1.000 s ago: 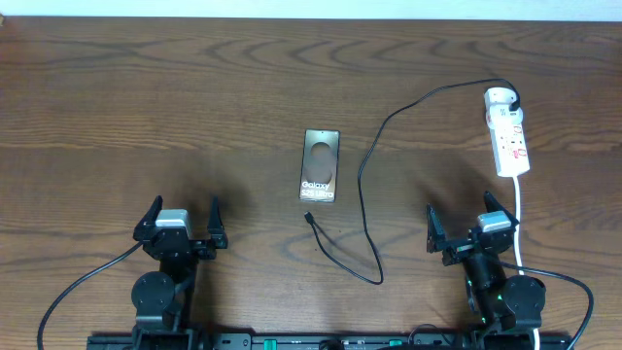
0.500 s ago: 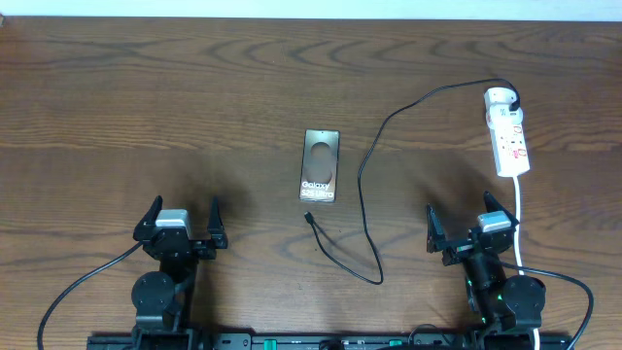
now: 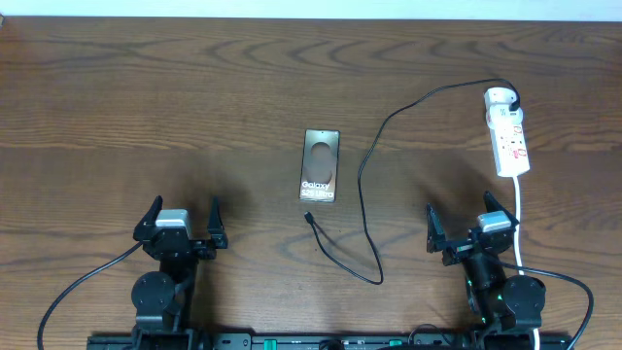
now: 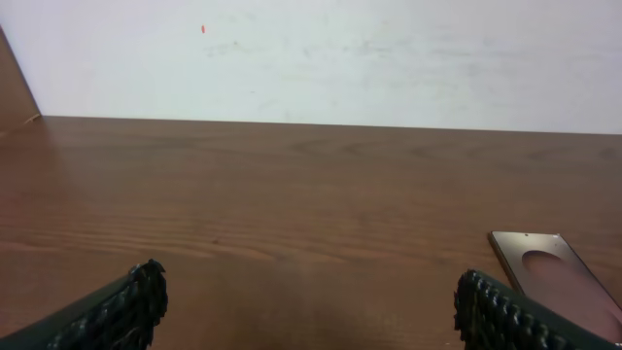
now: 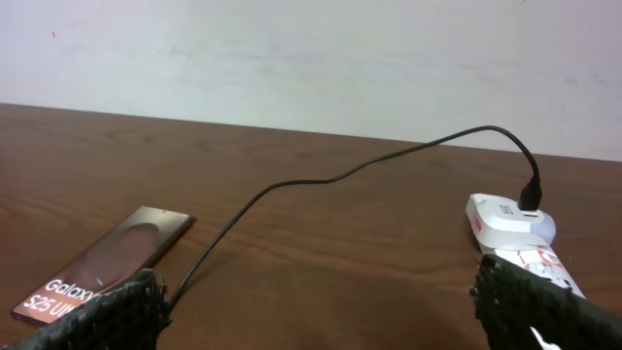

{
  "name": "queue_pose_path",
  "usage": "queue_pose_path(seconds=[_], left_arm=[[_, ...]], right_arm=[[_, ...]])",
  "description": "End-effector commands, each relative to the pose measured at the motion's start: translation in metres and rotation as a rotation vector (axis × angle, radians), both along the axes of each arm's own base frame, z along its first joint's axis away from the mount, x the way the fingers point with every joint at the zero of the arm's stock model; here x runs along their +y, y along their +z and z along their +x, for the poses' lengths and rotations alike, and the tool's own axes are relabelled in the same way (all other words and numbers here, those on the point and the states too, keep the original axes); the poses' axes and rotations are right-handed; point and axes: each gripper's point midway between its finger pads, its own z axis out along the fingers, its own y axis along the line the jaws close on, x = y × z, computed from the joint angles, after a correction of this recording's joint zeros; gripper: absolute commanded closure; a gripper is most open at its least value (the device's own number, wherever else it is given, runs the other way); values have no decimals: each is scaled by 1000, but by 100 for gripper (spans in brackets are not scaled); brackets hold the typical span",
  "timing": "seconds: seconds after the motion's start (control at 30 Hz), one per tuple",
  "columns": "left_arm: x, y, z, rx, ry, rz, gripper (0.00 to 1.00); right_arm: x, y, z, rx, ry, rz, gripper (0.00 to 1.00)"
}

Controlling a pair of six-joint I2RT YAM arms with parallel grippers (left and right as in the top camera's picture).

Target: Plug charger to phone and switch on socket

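The phone (image 3: 320,165) lies flat at the table's middle; it also shows in the left wrist view (image 4: 559,282) and the right wrist view (image 5: 107,262). The charger cable (image 3: 364,185) runs from a white adapter (image 3: 499,97) on the socket strip (image 3: 509,136) down to its small black plug (image 3: 308,218), which lies just below the phone, apart from it. In the right wrist view the cable (image 5: 292,185) leads to the adapter (image 5: 510,219). My left gripper (image 3: 182,222) is open and empty at the front left. My right gripper (image 3: 467,222) is open and empty at the front right.
The strip's thick white cord (image 3: 520,219) runs down the right side past my right arm. A white wall (image 4: 311,58) stands behind the table's far edge.
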Motion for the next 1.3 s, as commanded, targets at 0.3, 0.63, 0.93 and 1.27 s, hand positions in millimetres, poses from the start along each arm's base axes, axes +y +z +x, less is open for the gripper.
queue_pose_path(seconds=[0.3,0.63,0.93,1.27], left_arm=[[7,-17,-1,56,38,23,5],[7,-8,0,19,35,21,5],[6,29,-6,-30,42,-99,5],[-9,104,-14,202,-22,-183,5]], right_arm=[[4,-1,-1,1,17,0,1],[4,-1,-1,1,17,0,1],[4,-1,-1,1,17,0,1],[4,-1,-1,1,17,0,1]])
